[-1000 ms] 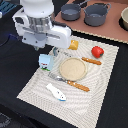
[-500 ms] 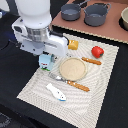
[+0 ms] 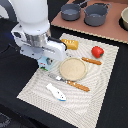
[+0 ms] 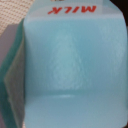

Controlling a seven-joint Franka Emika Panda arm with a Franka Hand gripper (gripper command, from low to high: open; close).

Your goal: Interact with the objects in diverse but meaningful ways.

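Milk carton (image 4: 70,70) sits right beneath my gripper, on the mat; its printed end points away from my wrist, long axis running with it. My jaws stand partly open. I judge I'm closing in to grasp; next, grip the carton. Farther off lie bread loaf (image 3: 70,44) and tomato (image 3: 97,51).

Your hand is in sight in the exterior view, and the carton beneath it is only partly covered.

In the exterior view the hand shows below the arm's white body, its fingers partly open; a good part of the milk carton (image 3: 48,62) shows below it. In the wrist view the carton (image 4: 70,65) fills the picture, blurred, its sides cut by the edges. Far from the hand, a bowl (image 3: 124,17) is cropped at the edge.
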